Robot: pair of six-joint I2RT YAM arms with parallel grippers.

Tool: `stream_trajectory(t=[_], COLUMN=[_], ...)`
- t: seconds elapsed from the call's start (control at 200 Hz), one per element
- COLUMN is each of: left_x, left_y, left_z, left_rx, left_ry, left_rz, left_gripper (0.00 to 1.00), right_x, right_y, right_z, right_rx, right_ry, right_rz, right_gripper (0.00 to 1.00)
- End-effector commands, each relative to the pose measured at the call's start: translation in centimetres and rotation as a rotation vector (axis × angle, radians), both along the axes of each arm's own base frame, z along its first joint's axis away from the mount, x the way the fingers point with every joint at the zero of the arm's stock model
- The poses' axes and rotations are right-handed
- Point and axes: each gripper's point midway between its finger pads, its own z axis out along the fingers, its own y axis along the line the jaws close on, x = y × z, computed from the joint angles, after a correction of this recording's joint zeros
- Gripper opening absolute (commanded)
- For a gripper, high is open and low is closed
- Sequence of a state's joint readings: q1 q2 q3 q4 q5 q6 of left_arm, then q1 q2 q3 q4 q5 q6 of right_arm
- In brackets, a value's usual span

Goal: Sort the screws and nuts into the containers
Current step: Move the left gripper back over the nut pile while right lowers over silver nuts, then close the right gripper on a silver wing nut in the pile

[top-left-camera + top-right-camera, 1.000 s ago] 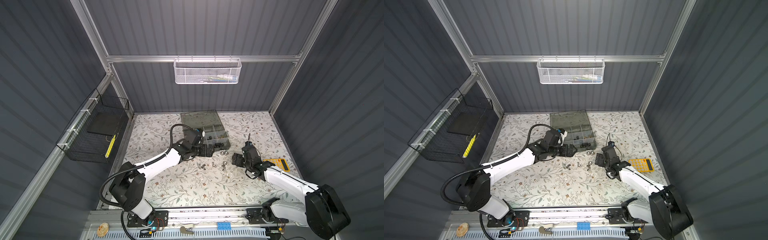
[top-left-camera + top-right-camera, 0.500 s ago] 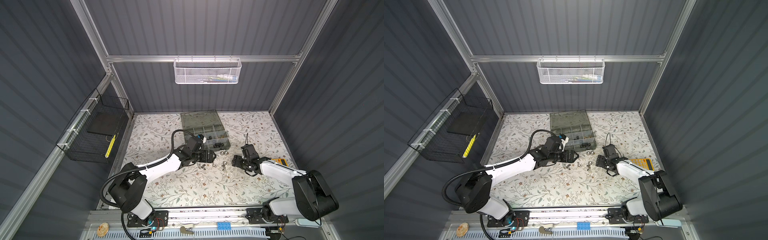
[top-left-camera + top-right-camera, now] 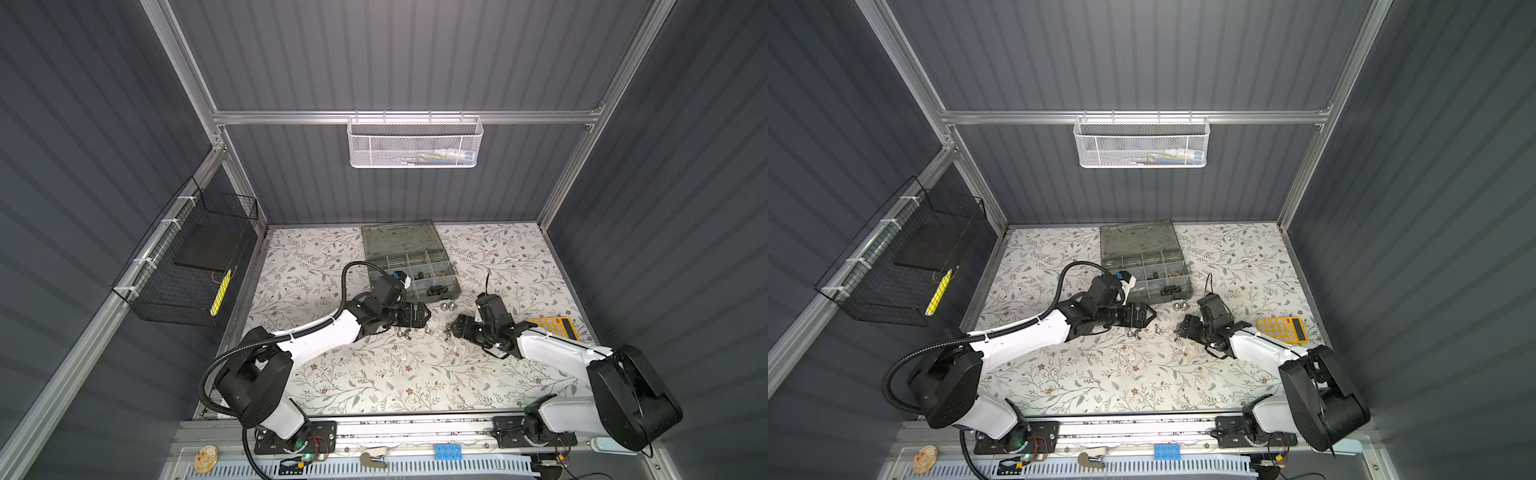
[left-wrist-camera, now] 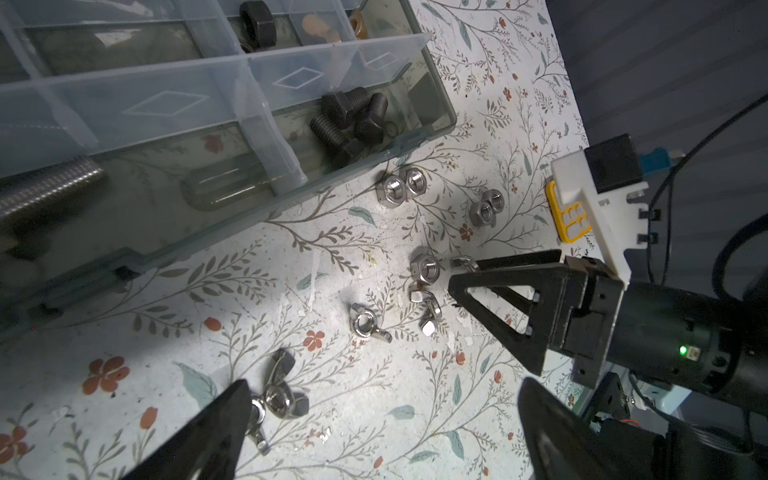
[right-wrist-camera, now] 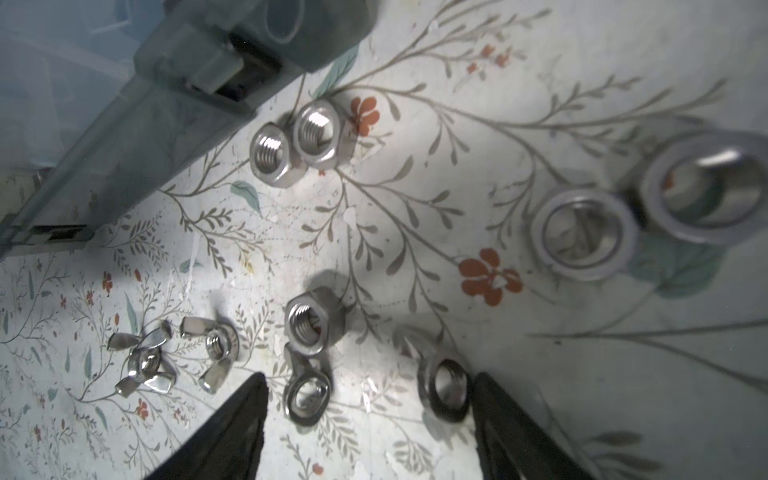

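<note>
Noted: left jaws, wide and empty, hover by the case [image 3: 399,241] near loose nuts [image 4: 424,268]; right jaws narrowing astride wing nuts [image 5: 444,388], none gripped. Pick imminent.

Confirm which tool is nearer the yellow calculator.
Right. Right tool sits among the loose nuts, the yellow calculator beside its arm; the left tool is farther, past them, by the organiser case.

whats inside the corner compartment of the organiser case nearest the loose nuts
Black bolts lie piled in that compartment of the organiser case. Their overlap hides the exact count and anything beneath them.
</note>
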State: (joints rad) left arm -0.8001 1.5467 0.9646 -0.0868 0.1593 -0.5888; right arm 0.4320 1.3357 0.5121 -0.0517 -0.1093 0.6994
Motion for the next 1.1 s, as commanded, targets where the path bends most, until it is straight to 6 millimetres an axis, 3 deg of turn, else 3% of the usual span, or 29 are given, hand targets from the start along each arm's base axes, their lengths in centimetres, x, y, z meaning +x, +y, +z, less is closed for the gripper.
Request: stream_trajectory(t=[0.0, 0.195, 0.595, 1.096], left_x=[-0.3, -0.5, -0.9, -0.9], left_y=[-0.7, -0.3, 0.2, 0.1], left_z=[0.5, 0.7, 1.0, 1.1], left_rx=[-0.017, -0.018, -0.021, -0.022], left_ry=[0.003, -0.001, -0.008, -0.009], left_rz=[-0.019, -0.014, -0.007, -0.010], left_gripper=[1.00, 1.00, 1.00, 1.00], right_x=[-1.0, -0.8, -0.1, -0.6], right_y=[-0.7, -1.7, -2.2, -2.8], right_z=[-0.6, -1.2, -2.3, -2.9], right_rx=[-0.030, -0.110, -0.204, -0.329], right_ry=[0.034, 0.043, 0.078, 0.106], right_rz=[-0.015, -0.024, -0.007, 0.003], right_gripper=[0.74, 0.73, 0.46, 0.27])
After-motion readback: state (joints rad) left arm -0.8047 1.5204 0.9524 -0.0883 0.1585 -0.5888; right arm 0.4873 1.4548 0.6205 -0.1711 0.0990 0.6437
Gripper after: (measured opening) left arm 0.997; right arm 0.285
